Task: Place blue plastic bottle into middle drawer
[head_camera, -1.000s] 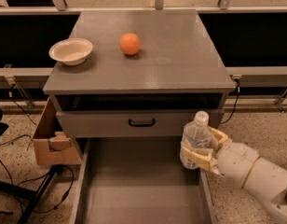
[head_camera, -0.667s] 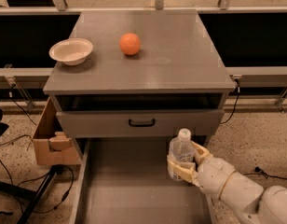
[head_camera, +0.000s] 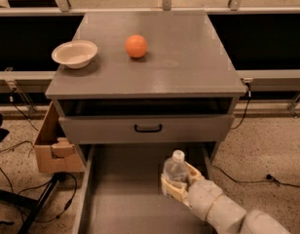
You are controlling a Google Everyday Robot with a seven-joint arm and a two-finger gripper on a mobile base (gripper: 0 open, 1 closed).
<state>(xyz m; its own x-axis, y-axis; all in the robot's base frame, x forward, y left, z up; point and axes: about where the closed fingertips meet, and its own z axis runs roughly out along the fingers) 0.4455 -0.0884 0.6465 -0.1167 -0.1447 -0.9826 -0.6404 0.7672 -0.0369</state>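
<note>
The tan fingers (head_camera: 170, 191) pinch the lower body of the blue plastic bottle (head_camera: 175, 169) from both sides. The bottle stands upright, white cap on top, in the lower middle of the frame. The gripper (head_camera: 179, 183) sits over the right part of the middle drawer (head_camera: 121, 194), which is pulled open — its flat gray floor fills the bottom centre. Whether the bottle's base touches that floor cannot be told. The white arm (head_camera: 223, 213) runs off to the lower right corner. Just above the drawer is a gray drawer front (head_camera: 101, 129) with a black handle (head_camera: 148, 128). Higher up, the cabinet top (head_camera: 179, 62) carries an orange (head_camera: 136, 46) and, to its left, a white bowl (head_camera: 75, 53) — the two well apart. A cardboard box (head_camera: 50, 152) sits at the left edge, beside the cabinet.
</note>
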